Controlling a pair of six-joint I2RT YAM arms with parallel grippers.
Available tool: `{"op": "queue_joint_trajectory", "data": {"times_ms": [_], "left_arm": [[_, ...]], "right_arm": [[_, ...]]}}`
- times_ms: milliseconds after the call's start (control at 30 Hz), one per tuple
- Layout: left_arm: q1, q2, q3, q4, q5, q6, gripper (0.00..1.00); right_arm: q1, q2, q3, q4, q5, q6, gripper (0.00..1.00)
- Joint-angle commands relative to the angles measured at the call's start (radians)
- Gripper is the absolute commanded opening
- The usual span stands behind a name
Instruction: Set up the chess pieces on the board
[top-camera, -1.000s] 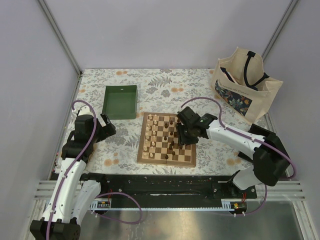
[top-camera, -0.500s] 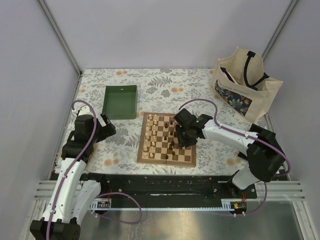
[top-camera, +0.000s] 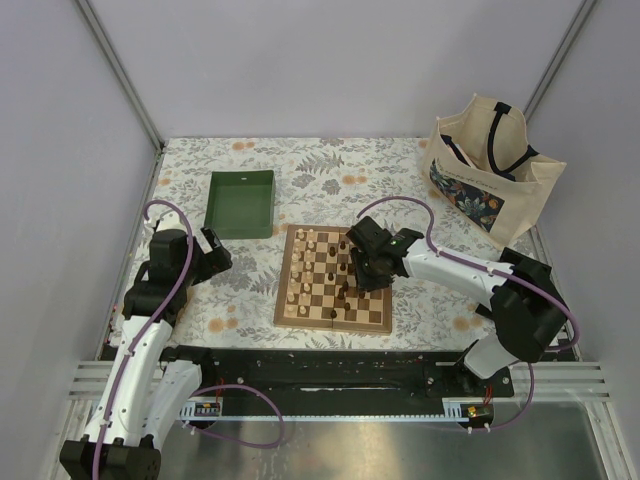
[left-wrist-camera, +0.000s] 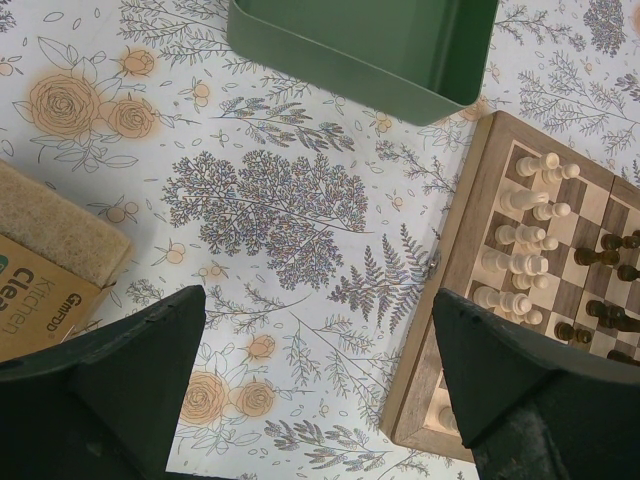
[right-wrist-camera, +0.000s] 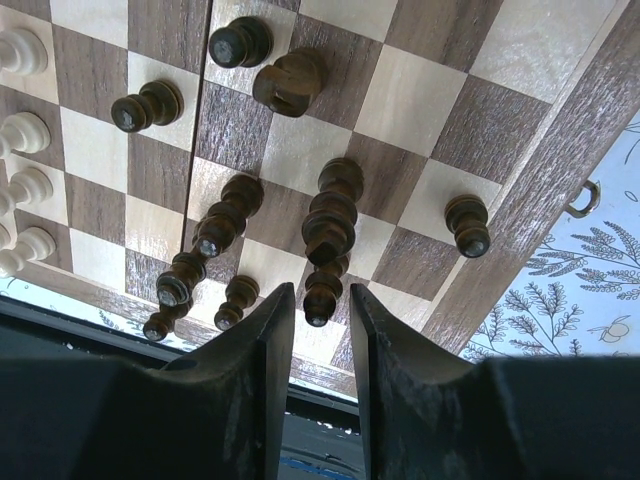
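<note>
The board (top-camera: 283, 300) lies in the middle of the floral table, cream chess pieces (top-camera: 305, 265) on its left side and dark ones (top-camera: 345, 290) further right. In the right wrist view my right gripper (right-wrist-camera: 322, 290) hangs low over the board (right-wrist-camera: 540, 180). Its jaws are narrowly open, either side of the top of a dark pawn-like piece (right-wrist-camera: 322, 300), with a thin gap showing on both sides. A taller dark piece (right-wrist-camera: 330, 215) stands just beyond. My left gripper (left-wrist-camera: 318, 295) is wide open and empty over the cloth, left of the board's edge (left-wrist-camera: 470, 250).
A green tray (top-camera: 241, 203) sits at the back left of the board. A cream tote bag (top-camera: 490, 180) stands at the back right. In the left wrist view a cardboard package (left-wrist-camera: 45, 290) with a sponge lies at the left.
The right gripper's jaws have narrowed around the dark piece, and the arm has shifted slightly left over the board. The left arm has not moved.
</note>
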Motion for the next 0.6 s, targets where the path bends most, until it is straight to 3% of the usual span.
{"op": "queue_joint_trajectory", "data": {"times_ms": [0,300,567], "left_arm": [[0.004,-0.004,0.023,0.045,0.002,0.010,0.99],[0.005,-0.004,0.023,0.045,0.002,0.010,0.99],[0.004,-0.009,0.023,0.045,-0.001,0.009,0.99]], "right_arm": [[0.010,0.001,0.008,0.014,0.028,0.010,0.37],[0.010,0.000,0.015,0.001,0.019,-0.001,0.36],[0.010,-0.019,0.024,-0.015,0.008,-0.007,0.15]]}}
